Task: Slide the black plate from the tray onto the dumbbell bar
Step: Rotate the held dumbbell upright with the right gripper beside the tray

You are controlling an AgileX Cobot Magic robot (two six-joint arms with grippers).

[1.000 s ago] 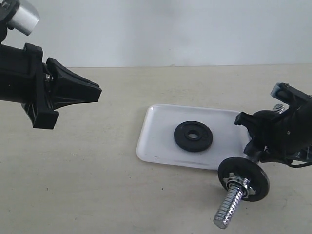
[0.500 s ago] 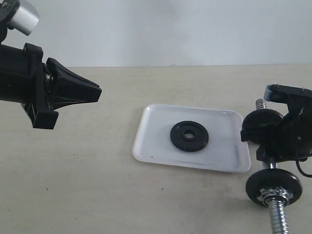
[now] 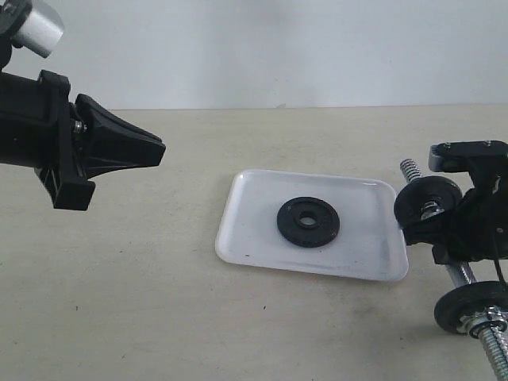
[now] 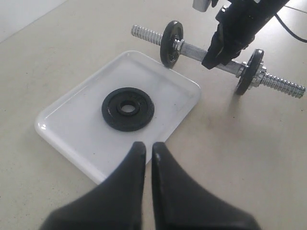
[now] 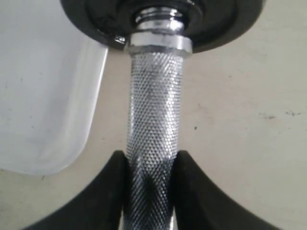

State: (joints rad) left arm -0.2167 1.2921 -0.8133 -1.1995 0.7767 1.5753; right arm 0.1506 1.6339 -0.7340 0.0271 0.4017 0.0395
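While my right hand [image 5: 151, 165] pinches the bar [image 5: 153, 96] on its knurled grip, fingers tight against both sides, the plate [image 3: 325, 226] lies flat in the middle of the tray [image 3: 254, 214], and nothing touches it. The bar sits just off the tray's right edge, at a slant. One black disc [image 3: 429, 202] is right by the tray's far right corner, and the other disc [image 3: 468, 305] is further out over the desk [image 3: 143, 278]. Threaded ends poke out past both discs. My left hand [image 3: 155, 147] hangs well off to the left above the desk, fingers pressed together, holding nothing, pointing toward the tray.
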